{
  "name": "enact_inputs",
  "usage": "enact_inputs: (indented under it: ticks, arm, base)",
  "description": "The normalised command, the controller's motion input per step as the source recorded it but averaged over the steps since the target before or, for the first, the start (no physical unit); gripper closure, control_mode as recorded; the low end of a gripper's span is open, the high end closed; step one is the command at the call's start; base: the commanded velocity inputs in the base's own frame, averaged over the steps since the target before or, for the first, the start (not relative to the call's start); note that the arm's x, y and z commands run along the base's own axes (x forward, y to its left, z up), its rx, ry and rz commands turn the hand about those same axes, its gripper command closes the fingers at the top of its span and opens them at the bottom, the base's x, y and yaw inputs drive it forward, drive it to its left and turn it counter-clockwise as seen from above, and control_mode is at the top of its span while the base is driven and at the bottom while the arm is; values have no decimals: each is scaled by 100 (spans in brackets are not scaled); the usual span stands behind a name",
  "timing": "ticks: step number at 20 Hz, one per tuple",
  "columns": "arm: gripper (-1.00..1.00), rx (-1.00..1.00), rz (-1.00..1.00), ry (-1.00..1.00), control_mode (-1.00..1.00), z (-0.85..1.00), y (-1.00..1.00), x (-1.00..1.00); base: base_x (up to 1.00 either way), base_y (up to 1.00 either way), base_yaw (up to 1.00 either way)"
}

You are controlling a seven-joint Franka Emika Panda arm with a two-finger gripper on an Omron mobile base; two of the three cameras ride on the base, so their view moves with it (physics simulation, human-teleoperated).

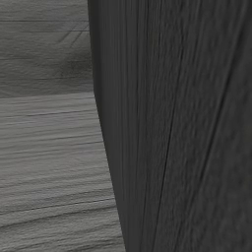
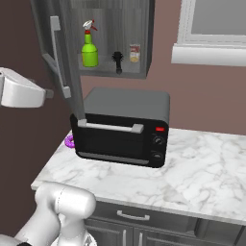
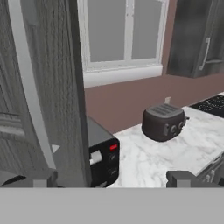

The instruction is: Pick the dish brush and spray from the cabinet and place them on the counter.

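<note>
The dish brush (image 2: 117,61) stands upright on the shelf of the open wall cabinet (image 2: 140,38), dark bristle head up, roughly in the middle of the shelf. To its left, apart from it, stands the spray (image 2: 89,45), a green bottle with a white and red trigger head, also upright. To the brush's right sits a small jar (image 2: 135,53) with a pale label, close to the cabinet's right wall. The cabinet door (image 2: 55,53) hangs swung open at the left, its long grey handle (image 2: 57,57) facing out; in the left base view the door's dark wood grain (image 1: 177,128) stands very close to the camera.

Below the cabinet a black toaster oven (image 2: 122,127) rests on the white marble tabletop (image 2: 206,178), with a purple object (image 2: 69,141) peeking out at its left rear corner. A window (image 2: 214,29) sits in the reddish wall to the right.

In the hand view the claw (image 3: 111,179) stands wide, its two fingertips (image 3: 179,178) far apart with nothing between them. Ahead of it lie the door's edge (image 3: 65,87) at the left, the corner of the toaster oven, and further along the tabletop a dark toaster (image 3: 164,122). Beyond that stand another cabinet (image 3: 197,37) and the corner of a stovetop (image 3: 212,105).
</note>
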Motion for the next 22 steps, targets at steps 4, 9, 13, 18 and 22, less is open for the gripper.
enact_inputs:
  ticks: [4,9,13,18,22]
  arm:
    - [-100,10,0,0,-100,10,-29,-29]
    - [-100,11,0,0,-100,8,-31,-31]
    - [-100,12,1,0,-100,6,-34,-31]
    - [-100,16,4,0,-100,0,-33,-5]
    - [-100,19,7,-2,-100,0,-36,0]
  base:
    - [0,0,0]
    - [0,0,0]
    - [0,0,0]
    - [0,0,0]
    - [0,0,0]
